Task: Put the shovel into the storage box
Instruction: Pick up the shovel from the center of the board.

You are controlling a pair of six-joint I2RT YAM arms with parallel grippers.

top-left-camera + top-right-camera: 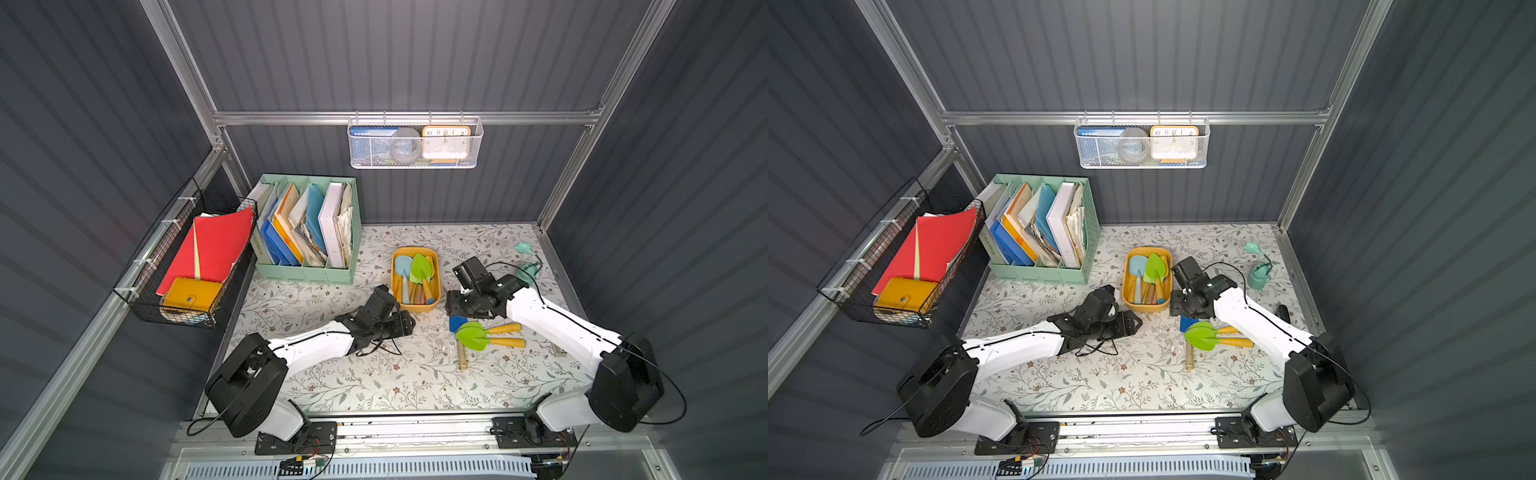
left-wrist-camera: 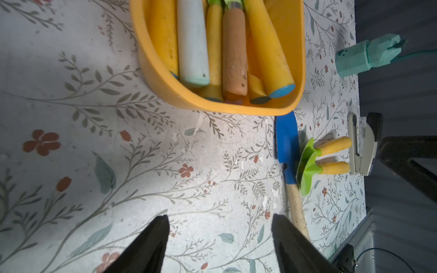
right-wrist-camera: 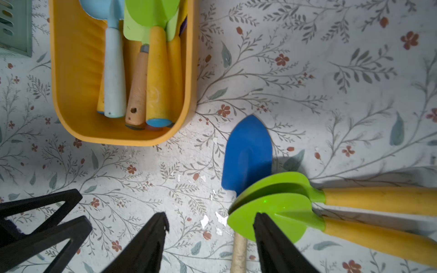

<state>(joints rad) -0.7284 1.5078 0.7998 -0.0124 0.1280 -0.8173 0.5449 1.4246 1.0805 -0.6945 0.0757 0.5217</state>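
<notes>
Noted left hand spread wide, empty, over bare tabletop near storage box. Noted right hand also apart, gripping nothing; one fingertip overlapping green shovels, contact unclear. Boxed shovels seen with blades cut off. Blue shovel outside box, neck hidden under green blades.

The storage box is seen in smooth, matt orange plastic; the blue shovel is finished smooth on a bare wooden handle; the floral table covering is shown chipped.
</notes>
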